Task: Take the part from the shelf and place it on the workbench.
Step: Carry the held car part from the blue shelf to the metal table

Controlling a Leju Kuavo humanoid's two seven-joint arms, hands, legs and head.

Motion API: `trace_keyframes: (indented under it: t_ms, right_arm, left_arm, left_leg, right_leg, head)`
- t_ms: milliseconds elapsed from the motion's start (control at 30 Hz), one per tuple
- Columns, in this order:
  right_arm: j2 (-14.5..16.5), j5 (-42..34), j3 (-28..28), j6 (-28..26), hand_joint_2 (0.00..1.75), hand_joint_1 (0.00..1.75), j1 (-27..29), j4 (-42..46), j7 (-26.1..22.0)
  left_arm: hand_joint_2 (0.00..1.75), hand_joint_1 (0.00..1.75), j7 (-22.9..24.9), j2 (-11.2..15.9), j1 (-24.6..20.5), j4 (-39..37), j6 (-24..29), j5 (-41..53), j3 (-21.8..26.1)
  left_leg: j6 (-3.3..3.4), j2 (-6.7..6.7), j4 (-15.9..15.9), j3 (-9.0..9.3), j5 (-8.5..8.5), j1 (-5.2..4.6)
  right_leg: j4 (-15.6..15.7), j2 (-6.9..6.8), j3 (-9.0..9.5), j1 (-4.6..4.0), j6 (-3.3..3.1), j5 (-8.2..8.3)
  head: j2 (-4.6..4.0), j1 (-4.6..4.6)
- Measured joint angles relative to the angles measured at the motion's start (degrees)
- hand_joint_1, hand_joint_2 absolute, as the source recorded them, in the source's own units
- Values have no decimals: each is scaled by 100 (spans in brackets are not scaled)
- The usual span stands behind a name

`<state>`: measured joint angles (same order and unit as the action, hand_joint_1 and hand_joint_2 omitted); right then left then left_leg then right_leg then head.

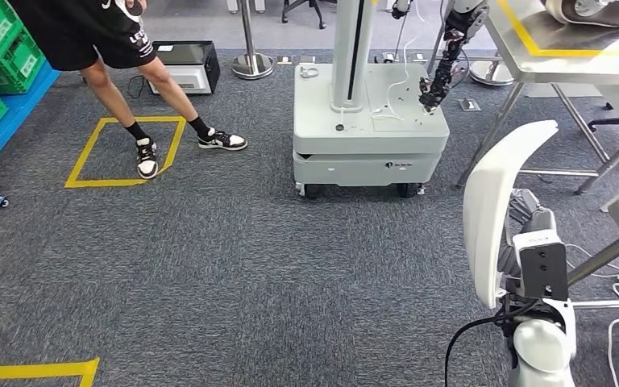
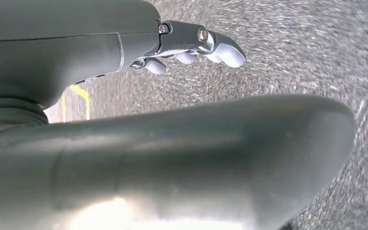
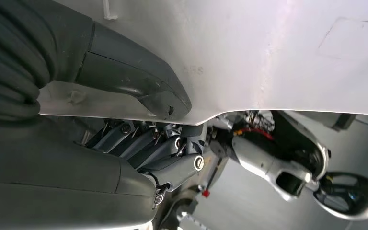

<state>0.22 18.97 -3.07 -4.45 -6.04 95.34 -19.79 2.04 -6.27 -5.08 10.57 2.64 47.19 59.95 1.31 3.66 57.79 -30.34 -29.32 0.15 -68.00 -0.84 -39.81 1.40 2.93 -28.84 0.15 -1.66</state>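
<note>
Already held, the part (image 1: 496,201), a smooth curved white plastic shell, sits in the right hand (image 3: 139,143), thumb on one face, dark fingers clasping its edge. The left hand (image 2: 191,45) hangs empty, fingers loosely apart, over speckled grey carpet (image 1: 209,266). That slick surface could slip before reaching the steel workbench (image 1: 564,56).

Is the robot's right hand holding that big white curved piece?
Yes: in the right wrist view the right hand has its thumb on one face of the white part and its fingers curled under the edge.
</note>
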Motion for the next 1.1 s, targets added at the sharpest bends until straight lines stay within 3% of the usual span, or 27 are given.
trace_keyframes:
  t_ms: [67,100,200,267,333,400,433,467,500,567,633,700,767,833,900,933,967,1033,1100]
  right_arm:
    - [-92,29,58,-7,175,175,-7,101,-56]
    - [-129,44,73,-3,175,175,-7,140,-76]
    - [-226,81,86,0,175,175,25,216,-118]
    - [-265,114,89,-39,175,175,102,345,-137]
    - [-290,146,92,-79,175,175,193,510,-137]
    - [-310,160,93,-91,175,175,277,621,-122]
    - [-318,161,93,-93,175,175,315,658,-114]
    - [-327,161,93,-94,175,175,341,688,-106]
    - [-335,162,93,-93,175,175,355,713,-99]
    - [-352,150,93,-88,175,175,361,747,-106]
    - [-378,106,86,-81,175,175,370,758,-163]
    - [-405,40,75,-89,175,175,375,756,-234]
    - [-423,-20,67,-130,175,175,342,737,-278]
    - [-433,-62,53,-181,175,175,273,696,-300]
    - [-433,-85,40,-230,175,175,238,652,-320]
    - [-433,-91,37,-256,175,175,239,633,-332]
    - [-433,-93,34,-282,175,175,241,617,-348]
    - [-433,-91,29,-330,175,175,237,600,-380]
    - [-432,-87,26,-373,175,175,227,594,-404]
  left_arm:
    - [0,0,-42,-21,0,1,-31,17,0]
    - [0,0,-32,-29,-1,2,-51,46,-1]
    - [0,0,130,-69,-7,1,-107,323,-40]
    - [0,0,206,-94,-2,-2,-114,570,-127]
    - [0,0,244,-106,18,-4,-114,794,-247]
    - [0,0,266,-104,44,-5,-118,930,-354]
    - [0,0,270,-102,52,-5,-120,958,-398]
    - [0,0,270,-102,55,-5,-122,970,-433]
    - [0,0,269,-101,55,-4,-127,972,-463]
    - [0,0,245,-96,54,-4,-185,924,-494]
    - [0,0,189,-87,46,-4,-277,843,-498]
    - [0,0,136,-82,30,-4,-347,784,-498]
    - [0,0,93,-85,15,-4,-411,741,-498]
    - [0,0,66,-89,5,-3,-472,721,-498]
    - [0,0,63,-91,4,-4,-520,725,-498]
    - [0,0,64,-95,1,-5,-536,738,-498]
    - [0,0,68,-98,-4,-7,-549,759,-498]
    - [0,0,79,-104,-23,-8,-559,817,-499]
    - [0,0,88,-94,-42,-5,-561,852,-502]
  left_leg:
    - [-58,107,76,-8,-73,-23]
    - [-89,152,103,-7,-107,-40]
    - [-177,251,110,50,-163,-44]
    - [-233,36,315,-16,-331,-12]
    - [-258,-257,983,-315,-708,5]
    - [-251,-344,1687,-655,-959,6]
    - [-239,-357,1790,-721,-922,5]
    - [-221,-376,1644,-676,-763,6]
    - [-201,-421,1311,-543,-535,7]
    - [-171,-695,532,-233,-177,22]
    - [-154,-878,183,-105,-92,17]
    - [-101,-773,138,-77,-60,5]
    - [-16,-624,69,-50,6,13]
    - [38,-462,33,-56,40,5]
    - [56,-295,42,-72,36,-13]
    - [59,-214,48,-75,30,-16]
    - [58,-136,53,-74,22,-18]
    - [37,5,76,-61,-8,-19]
    - [-12,112,101,-52,-48,-40]
  right_leg:
    - [675,-235,388,-4,-30,210]
    - [830,-299,474,-15,-69,236]
    - [867,-158,468,-25,-205,248]
    - [893,-52,462,-2,-278,277]
    - [906,54,454,1,-323,293]
    - [905,194,445,-13,-337,296]
    - [901,273,445,-18,-337,297]
    - [895,353,447,-20,-336,298]
    - [888,431,450,-17,-333,298]
    - [871,575,436,-9,-302,308]
    - [886,712,399,2,-224,344]
    - [929,826,364,19,-133,397]
    - [805,601,278,2,-93,313]
    - [230,240,11,-29,-81,-23]
    - [-507,139,-313,-35,-60,-340]
    - [-670,130,-372,-35,-55,-367]
    - [-602,116,-312,-35,-53,-291]
    - [139,-18,120,-39,-67,35]
    - [775,-215,482,-67,-119,226]
  head:
    - [1,0]
    - [1,-4]
    - [0,-16]
    - [1,-26]
    - [1,-39]
    - [0,-45]
    - [0,-47]
    - [0,-48]
    - [0,-49]
    - [1,-49]
    - [1,-49]
    - [0,-49]
    - [0,-35]
    - [0,-19]
    - [0,-15]
    - [1,-14]
    - [1,-13]
    - [1,-11]
    - [0,-13]
